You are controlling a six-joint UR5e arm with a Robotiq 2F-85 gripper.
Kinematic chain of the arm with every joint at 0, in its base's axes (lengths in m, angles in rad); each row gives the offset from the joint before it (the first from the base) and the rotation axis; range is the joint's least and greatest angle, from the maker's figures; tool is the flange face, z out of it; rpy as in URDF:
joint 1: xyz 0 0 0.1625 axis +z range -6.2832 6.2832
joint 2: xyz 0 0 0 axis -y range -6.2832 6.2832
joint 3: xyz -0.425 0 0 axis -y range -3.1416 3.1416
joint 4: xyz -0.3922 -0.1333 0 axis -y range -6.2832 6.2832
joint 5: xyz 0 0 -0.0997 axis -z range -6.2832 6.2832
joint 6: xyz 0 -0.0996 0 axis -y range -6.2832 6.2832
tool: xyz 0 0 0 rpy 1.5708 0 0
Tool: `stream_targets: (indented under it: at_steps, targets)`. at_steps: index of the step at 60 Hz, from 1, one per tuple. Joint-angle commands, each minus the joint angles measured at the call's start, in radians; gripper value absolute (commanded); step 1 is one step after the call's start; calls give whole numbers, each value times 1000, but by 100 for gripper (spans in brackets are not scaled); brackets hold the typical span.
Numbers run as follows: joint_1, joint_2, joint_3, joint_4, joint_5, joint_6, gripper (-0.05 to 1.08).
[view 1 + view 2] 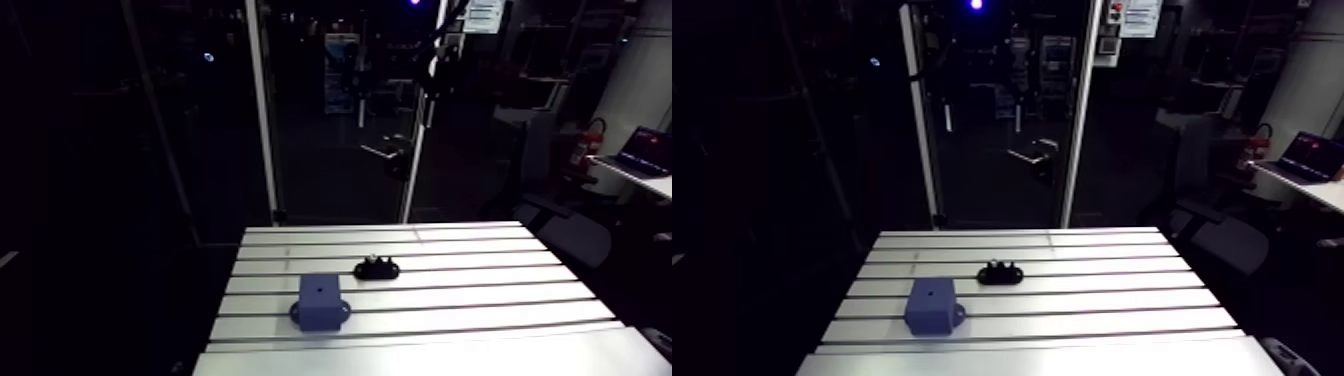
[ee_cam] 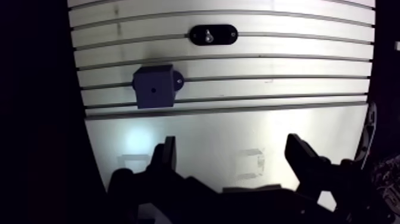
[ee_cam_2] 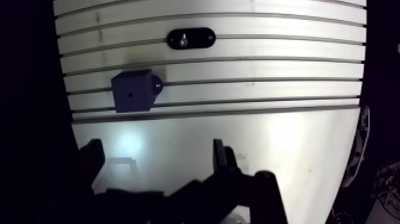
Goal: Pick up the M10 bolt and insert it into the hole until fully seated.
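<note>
Pincer (image 2: 232, 146) spread wide, nothing between fingers, hanging over worktop (image 2: 309, 119). Bolt (image 2: 207, 34) well ahead, roughly dead centre, standing in black holder (image 2: 223, 36). Seen end-on, so axis probably vertical. Blue block (image 2: 153, 87) with hole nearer, ahead and off to one side. Should need forward travel past block, then a straight drop.

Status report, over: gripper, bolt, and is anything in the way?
Gripper: jaws open, empty. Bolt in black holder, not yet picked. Block beside the path, hole empty. Nothing in the way.
</note>
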Motion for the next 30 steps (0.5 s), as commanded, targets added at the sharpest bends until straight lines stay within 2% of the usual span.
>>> stream_targets:
  at_steps: [1,30]
  targets:
    - [58,31,-40,15,11,-8,1]
    - [57,29,-35,15,12,-8,1]
